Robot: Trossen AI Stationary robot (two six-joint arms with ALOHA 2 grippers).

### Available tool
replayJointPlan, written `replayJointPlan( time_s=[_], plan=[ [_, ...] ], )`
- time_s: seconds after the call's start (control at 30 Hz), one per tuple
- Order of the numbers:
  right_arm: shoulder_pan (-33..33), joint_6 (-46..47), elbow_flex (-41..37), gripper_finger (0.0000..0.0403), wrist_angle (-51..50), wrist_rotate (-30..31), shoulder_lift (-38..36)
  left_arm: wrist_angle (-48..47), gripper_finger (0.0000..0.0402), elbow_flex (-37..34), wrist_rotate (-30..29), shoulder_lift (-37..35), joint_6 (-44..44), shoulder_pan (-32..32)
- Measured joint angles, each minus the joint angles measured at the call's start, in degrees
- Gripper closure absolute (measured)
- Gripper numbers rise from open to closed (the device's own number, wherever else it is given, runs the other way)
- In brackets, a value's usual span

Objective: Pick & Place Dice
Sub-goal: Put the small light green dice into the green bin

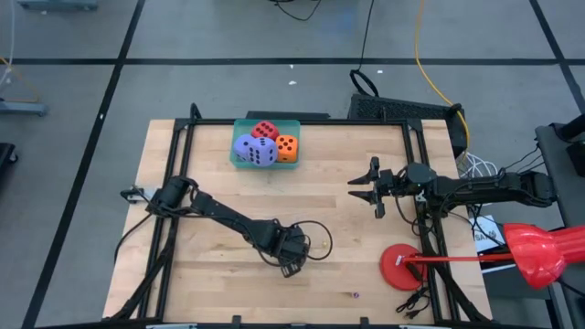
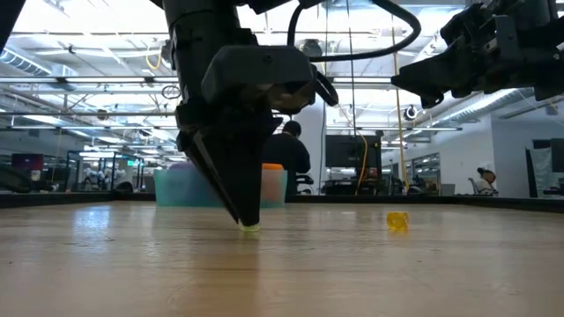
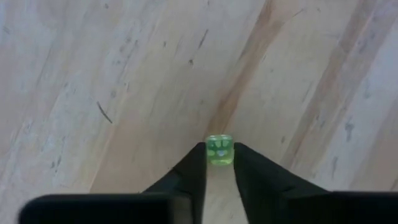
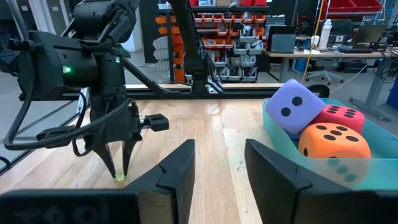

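A teal tray (image 1: 239, 128) at the table's far edge holds a purple-blue die (image 1: 253, 149), a red die (image 1: 266, 131) and an orange die (image 1: 287, 147); the right wrist view shows them too (image 4: 294, 107), (image 4: 339, 116), (image 4: 334, 142). Near the middle of the table's near half, my left gripper (image 1: 290, 265) points steeply down, shut on a tiny green die (image 3: 219, 148). My right gripper (image 1: 370, 189) hovers open at the right, level, with nothing between its fingers (image 4: 217, 162). My left gripper pinches the tiny green die by two opposite sides (image 3: 211, 150) between the very ends of its two fingers. The fingers come from above, slanting steeply down. In the low view the die (image 2: 250, 229) sits at the table top beneath the fingertips (image 2: 243, 216).
A small yellow die (image 2: 397, 220) lies on the wood to the right of the left gripper. A red round base with a red handle (image 1: 402, 267) stands at the near right. A black box (image 1: 402, 110) sits behind the far edge. A cable loops beside the left wrist (image 1: 318, 239).
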Motion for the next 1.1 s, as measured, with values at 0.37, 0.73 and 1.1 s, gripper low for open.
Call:
replayJointPlan(
  time_s=[0.37, 0.73, 1.1],
  plan=[
    [-0.01, 0.00, 0.00, 0.0273, 0.01, 0.01, 0.00, 0.06, 0.0382, 0.04, -0.05, -0.13, 0.01, -0.02],
    [0.00, 0.00, 0.00, 0.0273, 0.00, 0.01, 0.00, 0.20, 0.0382, 0.04, -0.03, -0.13, -0.89, -0.15],
    [0.00, 0.00, 0.00, 0.0273, 0.00, 0.00, 0.00, 0.05, 0.0317, 0.04, 0.10, -0.13, -0.93, -0.23]
  ],
)
